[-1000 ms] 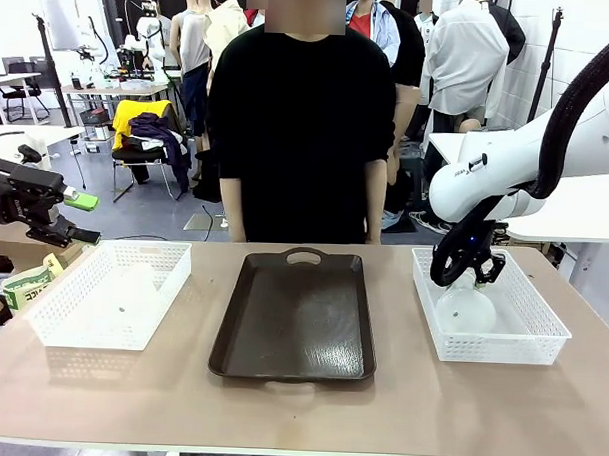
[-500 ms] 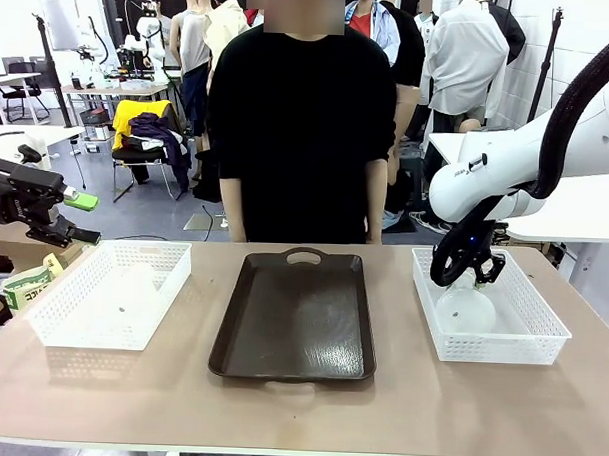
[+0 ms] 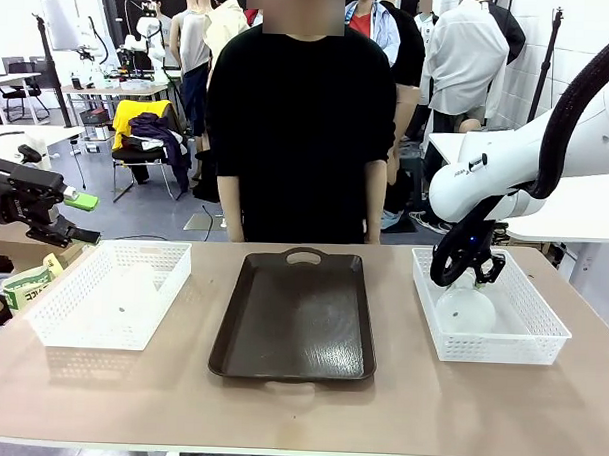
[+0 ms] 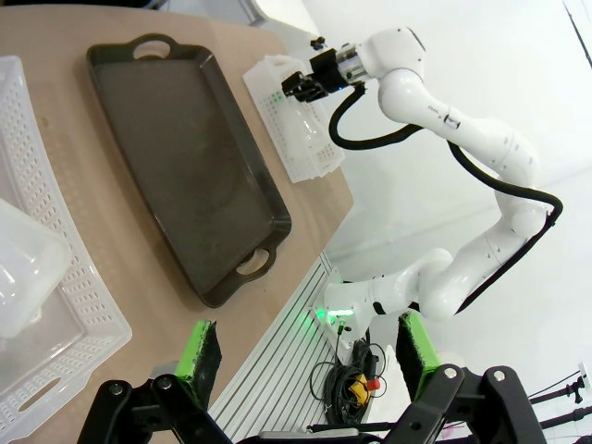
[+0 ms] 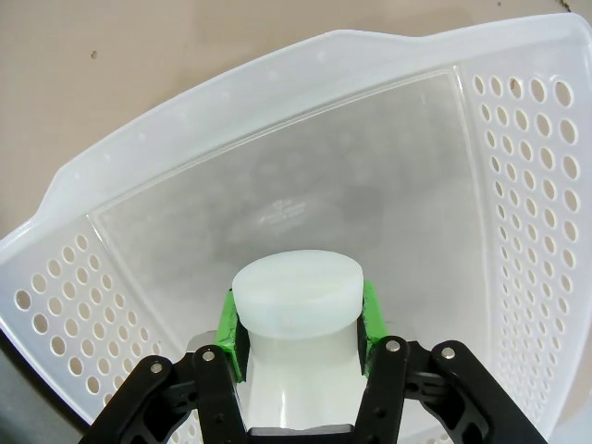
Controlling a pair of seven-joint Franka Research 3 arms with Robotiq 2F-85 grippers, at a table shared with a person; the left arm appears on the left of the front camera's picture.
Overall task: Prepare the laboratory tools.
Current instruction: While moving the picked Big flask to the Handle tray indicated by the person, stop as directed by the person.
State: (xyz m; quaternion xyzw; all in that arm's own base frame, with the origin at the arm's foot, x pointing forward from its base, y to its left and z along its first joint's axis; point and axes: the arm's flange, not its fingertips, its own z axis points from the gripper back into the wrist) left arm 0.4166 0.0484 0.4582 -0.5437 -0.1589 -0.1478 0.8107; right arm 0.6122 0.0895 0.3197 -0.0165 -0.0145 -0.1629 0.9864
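One frosted-white cone-shaped flask (image 3: 466, 310) stands upright in the white basket (image 3: 541, 343) at the worktop's (image 3: 398, 411) 3 o'clock side. Its wide round base is down and its narrow neck (image 5: 296, 298) is pinched between the right arm's jaws. The other flask (image 3: 132, 285), equally translucent, sits in the basket (image 3: 71, 335) at 9 o'clock, untouched. Its pose is hard to tell through the mesh.

**Q:** What rests on the tan tabletop (image 3: 298, 413)?

**A:** A white mesh basket (image 3: 500, 348) under the right tool (image 3: 467, 272). A dark brown tray (image 3: 296, 318) lies just beside it, toward the left tool (image 3: 83, 218). A second white basket (image 3: 91, 333) lies nearest that tool.
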